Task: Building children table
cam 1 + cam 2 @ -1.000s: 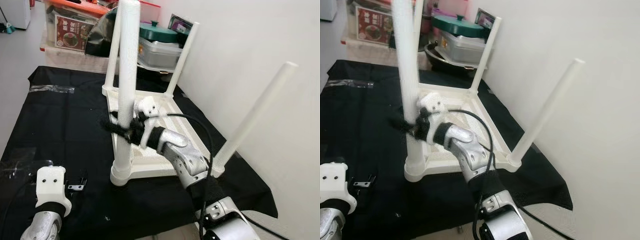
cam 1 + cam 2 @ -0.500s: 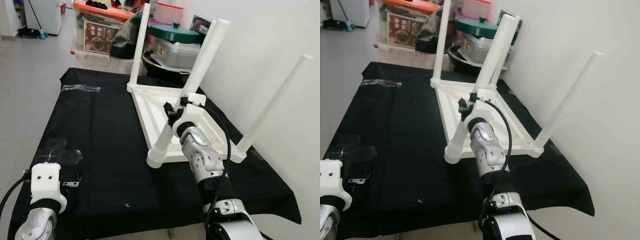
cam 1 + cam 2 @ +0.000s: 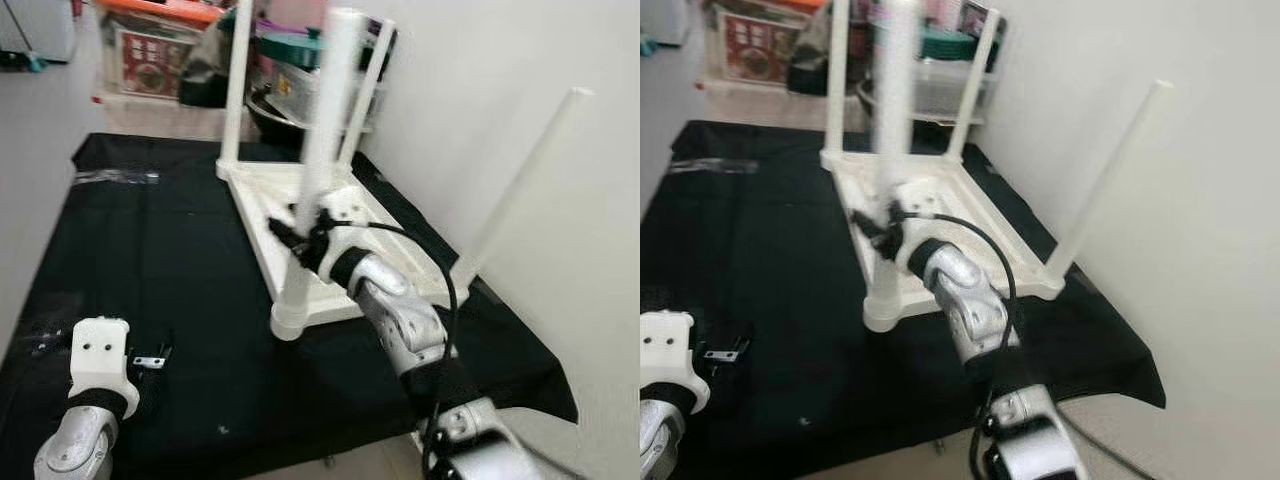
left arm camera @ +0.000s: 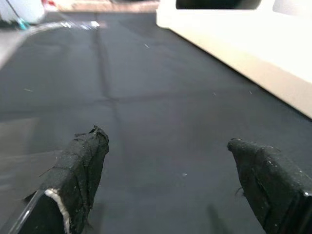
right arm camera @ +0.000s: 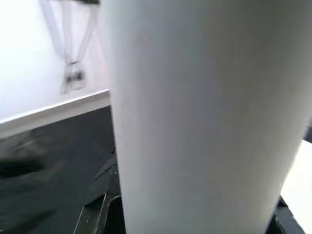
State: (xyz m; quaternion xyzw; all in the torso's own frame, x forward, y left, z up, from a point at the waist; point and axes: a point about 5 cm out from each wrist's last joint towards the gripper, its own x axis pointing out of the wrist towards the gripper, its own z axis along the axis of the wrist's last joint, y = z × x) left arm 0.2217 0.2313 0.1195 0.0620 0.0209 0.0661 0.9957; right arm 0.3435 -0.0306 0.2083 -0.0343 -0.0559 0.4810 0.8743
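Table: my white children's table (image 3: pixel 300 205) lies upside down on the black desk (image 3: pixel 150 250), toward its right half, near the white wall (image 3: pixel 520 80).
Legs: four white legs point up from its corners; the near-left leg (image 3: pixel 315 170) is the one I hold, the near-right leg (image 3: pixel 520 180) leans out toward the wall, and the two far legs stand by the clutter.
Right hand: my right hand (image 3: pixel 300 237) is clamped around the near-left leg partway up, fingers on either side of it; in my right wrist view the leg (image 5: pixel 204 112) stands right against the camera.
Left hand: my left hand (image 4: pixel 175 190) hovers low over the near-left part of the desk, its two black fingers (image 4: pixel 80 165) spread wide apart and holding nothing, well apart from the table's edge (image 4: pixel 243 53).
Behind: bins and a green-lidded pot (image 3: pixel 290 50), blurred, sit past the far end of the desk.
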